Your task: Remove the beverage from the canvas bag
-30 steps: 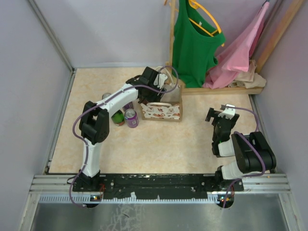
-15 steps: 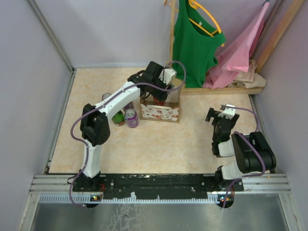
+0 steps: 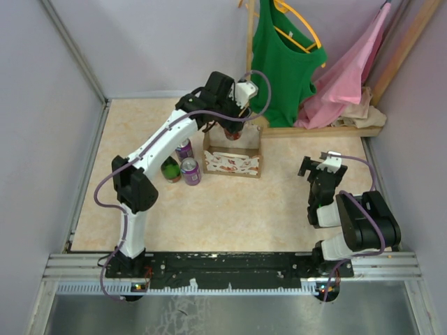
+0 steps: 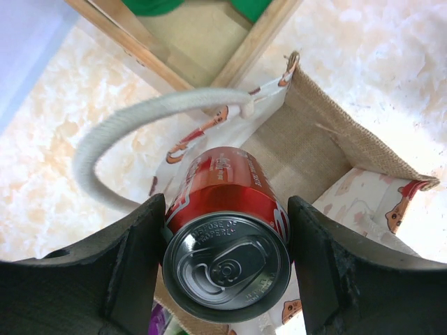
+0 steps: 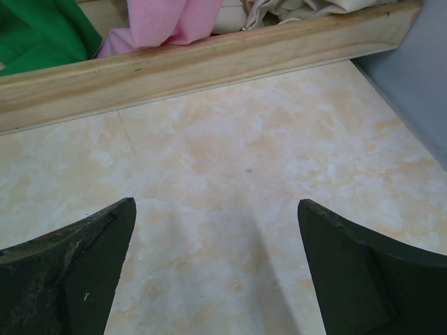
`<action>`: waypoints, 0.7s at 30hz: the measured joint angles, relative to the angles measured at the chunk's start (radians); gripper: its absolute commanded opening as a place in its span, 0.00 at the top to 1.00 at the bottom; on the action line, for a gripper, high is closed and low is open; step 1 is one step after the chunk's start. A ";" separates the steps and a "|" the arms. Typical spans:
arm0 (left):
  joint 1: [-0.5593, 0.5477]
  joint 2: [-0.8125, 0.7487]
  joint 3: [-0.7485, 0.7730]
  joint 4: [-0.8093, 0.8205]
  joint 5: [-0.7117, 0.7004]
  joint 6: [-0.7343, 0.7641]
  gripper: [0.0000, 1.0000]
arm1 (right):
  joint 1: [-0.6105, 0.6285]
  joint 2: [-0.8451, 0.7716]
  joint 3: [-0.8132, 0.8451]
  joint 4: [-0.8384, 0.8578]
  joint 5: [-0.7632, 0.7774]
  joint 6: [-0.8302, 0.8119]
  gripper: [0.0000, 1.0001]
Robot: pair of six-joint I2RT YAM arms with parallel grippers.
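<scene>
Fingers on the left (image 4: 105, 279) clamp a red can (image 4: 227, 244) over the canvas bag (image 4: 328, 139); right fingers (image 5: 63, 279) gape.

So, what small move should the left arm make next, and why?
Probably lift a little higher: the left gripper is shut on the red can right over the canvas bag, and a bag handle loops close beside it.

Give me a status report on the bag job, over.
Left tool shut on red can, over the bag mouth. Right tool open, empty, off to the side. Handle arcs close beside can, may snag.
</scene>
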 measured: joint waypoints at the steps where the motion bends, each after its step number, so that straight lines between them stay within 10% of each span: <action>1: 0.000 0.000 0.021 -0.008 -0.001 0.006 1.00 | 0.000 0.000 0.000 0.000 0.000 0.000 0.01; 21: 0.119 -0.201 -0.086 0.004 -0.138 0.024 1.00 | 0.000 0.000 0.000 0.000 0.000 0.000 0.01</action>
